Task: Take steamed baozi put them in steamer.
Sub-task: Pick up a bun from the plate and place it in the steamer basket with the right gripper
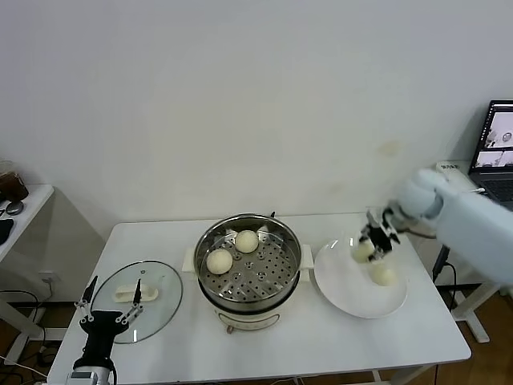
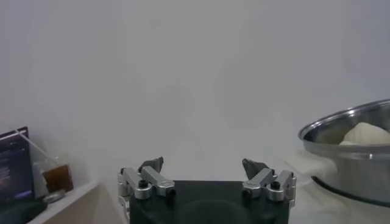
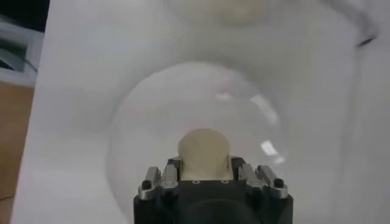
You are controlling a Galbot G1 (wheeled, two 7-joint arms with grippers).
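The right gripper (image 1: 370, 245) has its jaws pinching a smooth cream-white bun (image 3: 204, 148) above the flat white plate (image 1: 345, 289); squeezed dough might slip out before reaching the shiny steel steamer (image 1: 280, 261).

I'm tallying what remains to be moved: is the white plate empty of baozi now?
No, in the head view one baozi lies on the plate, while the right gripper holds another above it.

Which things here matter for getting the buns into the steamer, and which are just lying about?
Part of the job:
- two buns in the steamer
- bun in the right hand
- bun on the plate
- steamer
- plate
- right hand, shut on a bun

Just lying about:
- glass lid
- laptop
- left hand, open, idle by the lid
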